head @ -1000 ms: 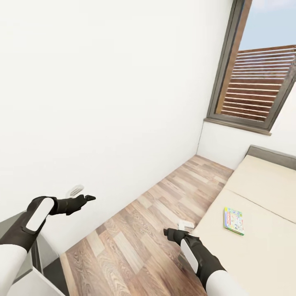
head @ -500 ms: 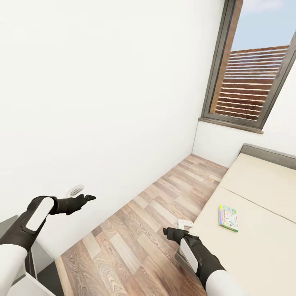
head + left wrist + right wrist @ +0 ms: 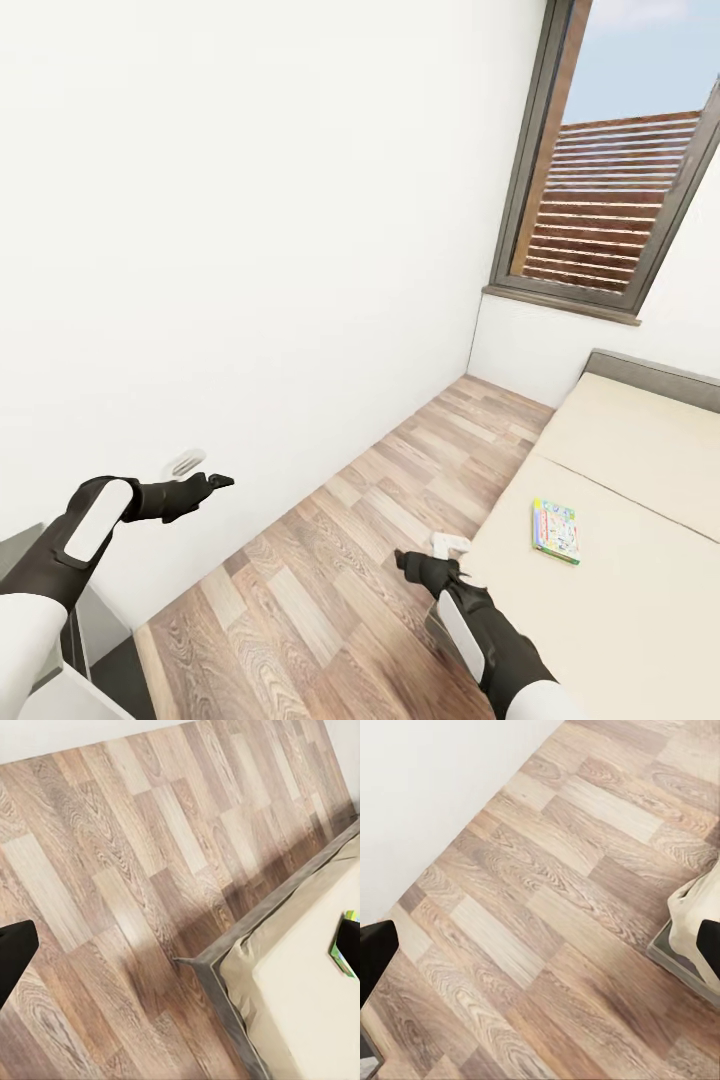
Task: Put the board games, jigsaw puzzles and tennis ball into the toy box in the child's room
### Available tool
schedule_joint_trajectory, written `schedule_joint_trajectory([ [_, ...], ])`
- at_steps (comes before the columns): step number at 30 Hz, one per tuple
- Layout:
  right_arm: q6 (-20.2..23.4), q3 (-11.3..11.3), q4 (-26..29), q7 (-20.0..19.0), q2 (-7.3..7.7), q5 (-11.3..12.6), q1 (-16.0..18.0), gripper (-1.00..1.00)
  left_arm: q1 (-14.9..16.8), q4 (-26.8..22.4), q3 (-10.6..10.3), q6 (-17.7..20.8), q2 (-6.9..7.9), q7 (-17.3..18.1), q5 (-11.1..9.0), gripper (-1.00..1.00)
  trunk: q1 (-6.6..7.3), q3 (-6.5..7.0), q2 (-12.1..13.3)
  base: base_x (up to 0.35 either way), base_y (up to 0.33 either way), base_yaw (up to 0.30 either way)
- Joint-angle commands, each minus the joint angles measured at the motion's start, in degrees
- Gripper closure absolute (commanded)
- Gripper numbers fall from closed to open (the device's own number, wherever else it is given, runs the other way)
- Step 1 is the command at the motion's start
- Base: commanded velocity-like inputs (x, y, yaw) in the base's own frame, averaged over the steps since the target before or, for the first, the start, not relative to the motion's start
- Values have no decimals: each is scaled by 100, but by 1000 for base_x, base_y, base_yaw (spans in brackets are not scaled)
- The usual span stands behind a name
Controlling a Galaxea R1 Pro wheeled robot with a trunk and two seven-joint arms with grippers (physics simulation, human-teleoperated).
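Note:
One board game (image 3: 556, 530), a flat colourful box with a green edge, lies on the cream bed (image 3: 620, 610) near its floor-side edge. My right gripper (image 3: 404, 559) hovers open over the wood floor beside the bed's near corner, left of the box. Further left, near the white wall, my left gripper (image 3: 218, 482) is held open and empty. In the left wrist view, the bed (image 3: 307, 1005) and a sliver of the board game (image 3: 340, 945) show past one dark fingertip (image 3: 349, 943). The right wrist view looks at the bed corner (image 3: 694, 913) with the fingers (image 3: 375, 954) spread wide.
A strip of wood-plank floor (image 3: 340, 560) runs between the white wall (image 3: 250, 250) and the bed. A window with a slatted brown fence outside it stands at the far end. A grey cabinet (image 3: 60, 660) is at lower left.
The view has swung, so the bed and window sit further left than a second ago. My right arm has moved slightly in the last half second. The left arm holds its pose.

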State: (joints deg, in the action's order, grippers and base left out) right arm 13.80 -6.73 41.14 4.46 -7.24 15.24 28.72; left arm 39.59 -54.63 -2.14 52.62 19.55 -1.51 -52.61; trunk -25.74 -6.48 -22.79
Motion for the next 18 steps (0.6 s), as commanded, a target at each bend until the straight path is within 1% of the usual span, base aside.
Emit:
schedule_joint_trajectory([
  [1, 26, -53, 115, 47, 5, 60, -35, -100, 5, -4, -11, 11, 5, -16, -21, -100, -4, -13, -13, 0, 0, 0],
  [2, 37, -115, 328, 46, 8, 64, -88, -100, 5, -4, -11, 12, 5, -16, -21, -100, -4, -13, -13, 0, 0, 0],
  [8, 150, -280, 976, 60, 7, 77, -166, -100, 5, -3, -14, 12, 5, -16, -21, -100, -4, -13, -13, 0, 0, 0],
  [12, 387, -272, 1388, 55, 4, 128, -177, -100, 5, 1, -8, 12, 5, -16, -21, -100, -4, -13, -13, 0, 0, 0],
  [15, 468, -276, 1680, 68, -2, 144, -180, -100, 5, 2, -7, 13, 5, -16, -21, -100, -4, -7, -13, 0, 0, -2],
  [18, 498, -290, 1805, 81, -6, 148, -181, -100, 5, 4, -6, 12, 5, -16, -21, -100, -4, 9, -13, 0, 0, -50],
])
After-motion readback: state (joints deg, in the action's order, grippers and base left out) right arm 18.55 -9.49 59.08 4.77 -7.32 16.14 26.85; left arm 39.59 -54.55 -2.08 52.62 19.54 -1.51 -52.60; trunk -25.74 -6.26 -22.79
